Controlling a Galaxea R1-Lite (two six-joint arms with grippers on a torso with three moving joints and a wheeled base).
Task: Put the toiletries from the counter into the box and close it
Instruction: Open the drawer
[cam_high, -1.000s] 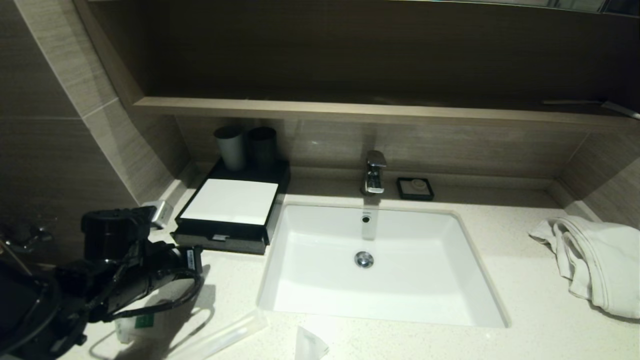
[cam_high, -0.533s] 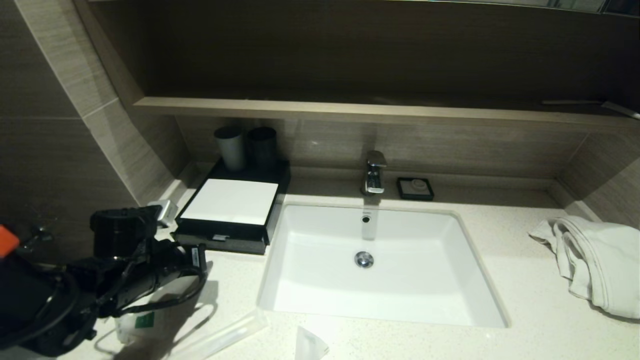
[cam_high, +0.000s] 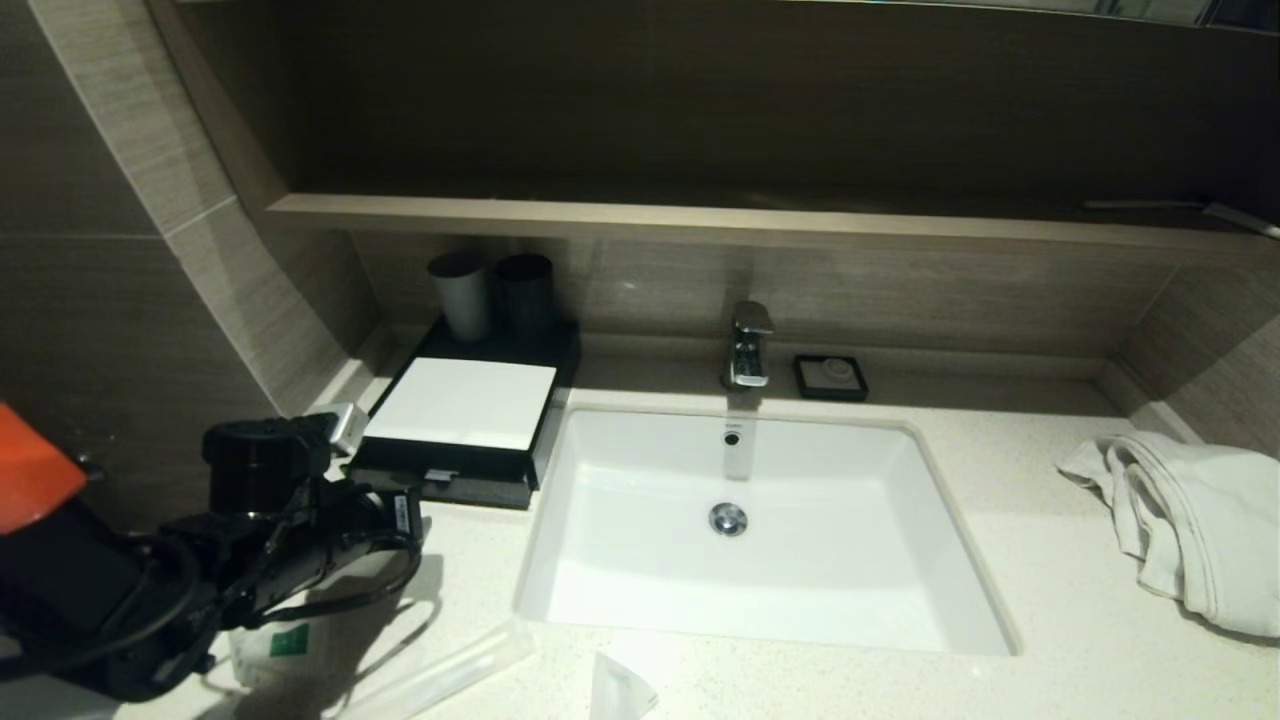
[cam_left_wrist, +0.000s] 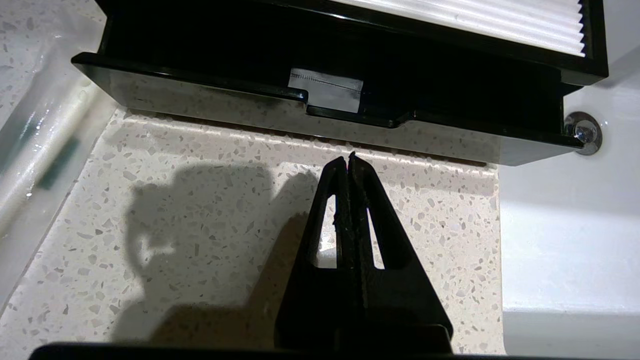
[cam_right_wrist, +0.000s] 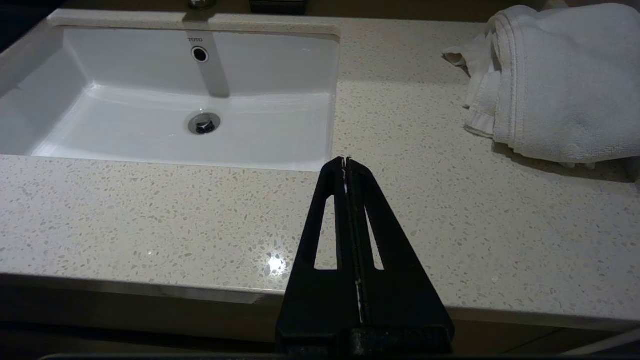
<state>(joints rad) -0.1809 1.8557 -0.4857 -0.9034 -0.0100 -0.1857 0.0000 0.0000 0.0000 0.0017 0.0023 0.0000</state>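
Note:
The black box (cam_high: 460, 405) with a white top panel stands left of the sink, and its front drawer (cam_left_wrist: 300, 110) is pulled out a little. The notch in the drawer's front faces my left gripper (cam_left_wrist: 348, 157). That gripper is shut and empty, its tips just short of the drawer front. My left arm (cam_high: 300, 520) reaches in low over the counter (cam_high: 1050, 600). The toiletries lie at the counter's front left: a pouch with a green mark (cam_high: 275, 640), a long thin packet (cam_high: 450, 670) and a small pouch (cam_high: 620, 690). My right gripper (cam_right_wrist: 346, 161) hangs shut and empty over the counter right of the sink.
A white sunken sink (cam_high: 760, 540) with a chrome tap (cam_high: 748, 345) fills the middle. Two dark cups (cam_high: 490, 295) stand on the back of the box. A small black soap dish (cam_high: 830, 377) sits by the tap. At the right lies a white towel (cam_high: 1190, 520). A wooden shelf (cam_high: 700, 220) overhangs the back.
My left arm has moved forward and to the right, bringing its shut gripper closer to the drawer front. Nothing else has moved.

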